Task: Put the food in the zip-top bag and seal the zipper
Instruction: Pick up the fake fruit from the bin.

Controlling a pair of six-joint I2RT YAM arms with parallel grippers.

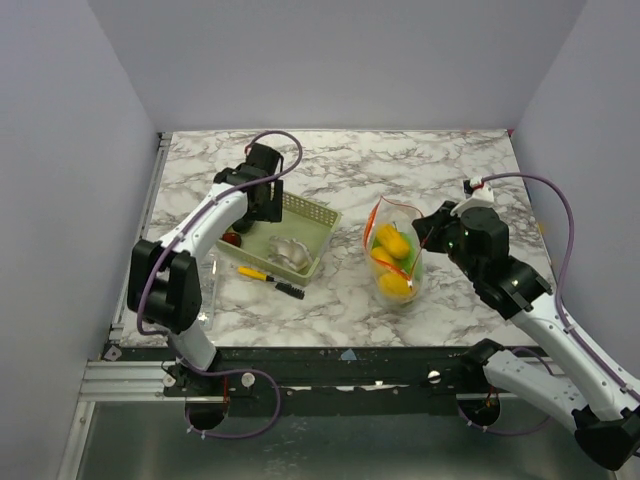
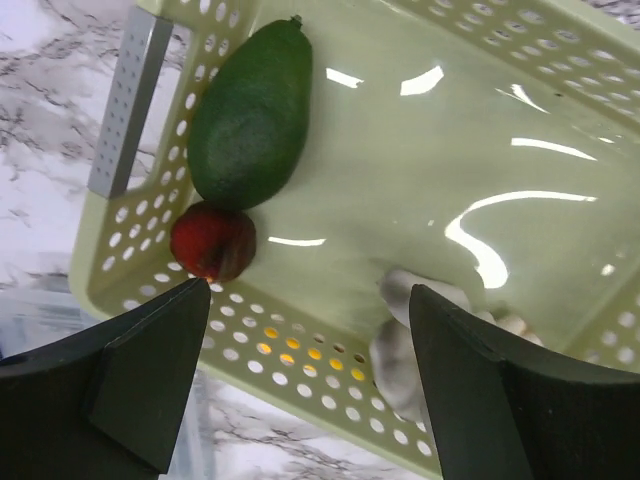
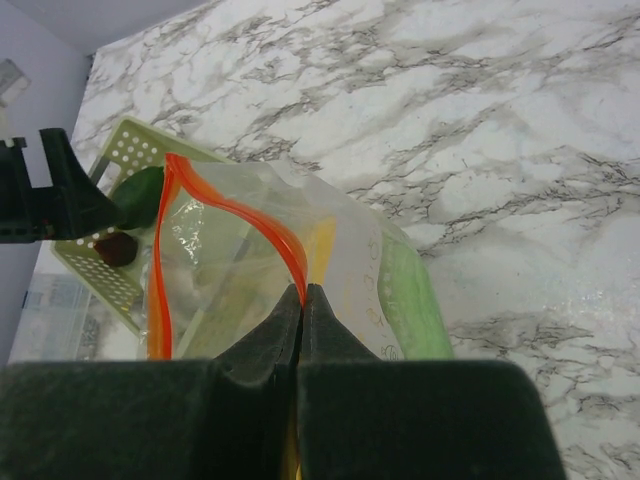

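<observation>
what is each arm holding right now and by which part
The right gripper holds the zip-top bag, jaws pinched shut on its orange-red zipper. The left gripper holds nothing; its jaws stand open over the green basket.

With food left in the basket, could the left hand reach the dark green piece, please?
Probably yes: the left hand hangs open above the basket, and the green piece lies uncovered, though a red piece crowds one end.
</observation>
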